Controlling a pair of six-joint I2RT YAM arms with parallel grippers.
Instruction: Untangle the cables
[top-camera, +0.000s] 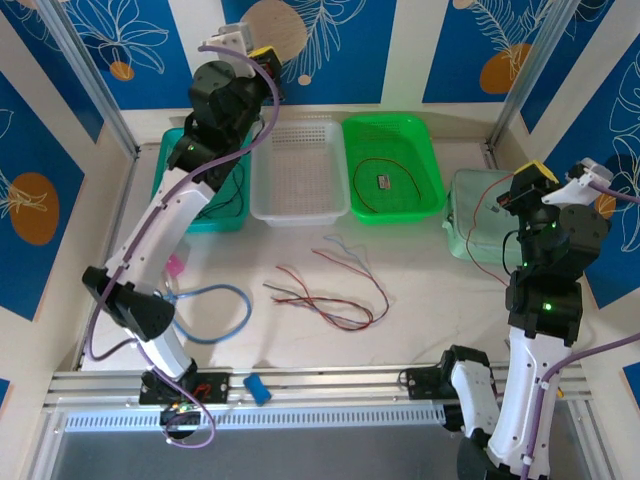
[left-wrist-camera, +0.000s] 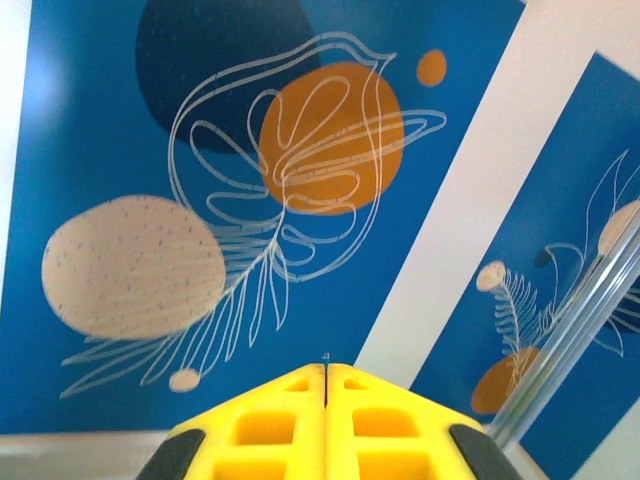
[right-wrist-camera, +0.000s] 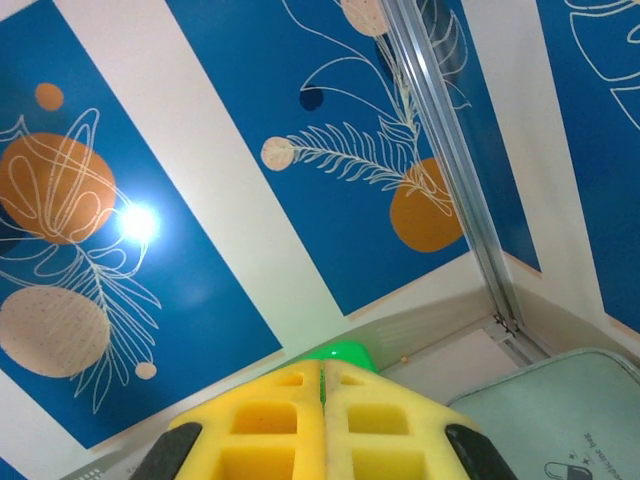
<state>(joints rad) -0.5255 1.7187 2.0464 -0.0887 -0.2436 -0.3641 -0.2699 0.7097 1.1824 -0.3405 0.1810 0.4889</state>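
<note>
Fingers squeezed flat together on both my left gripper (top-camera: 262, 52), upper left, and right gripper (top-camera: 533, 172), far right (anything pinched, I can't tell), I hang high, I reckon, to leave the cables (top-camera: 330, 292) sprawled mid-frame uncovered.

Both arms raised, left pincer (left-wrist-camera: 326, 372) and right pincer (right-wrist-camera: 321, 368) closed.

The middle of the counter (top-camera: 430, 290) lies open from above, with thin cables (top-camera: 332, 296) flat on it and bare surface to either side. A teal bin (top-camera: 220, 222), a clear basket (top-camera: 300, 170), a green tray (top-camera: 400, 140) and a pale lidded box (top-camera: 465, 205) line the far edge. The left arm (top-camera: 165, 225) slants along the left side beside a looped blue hose (top-camera: 247, 308), and the right arm (top-camera: 540, 300) stands at the right edge.
</note>
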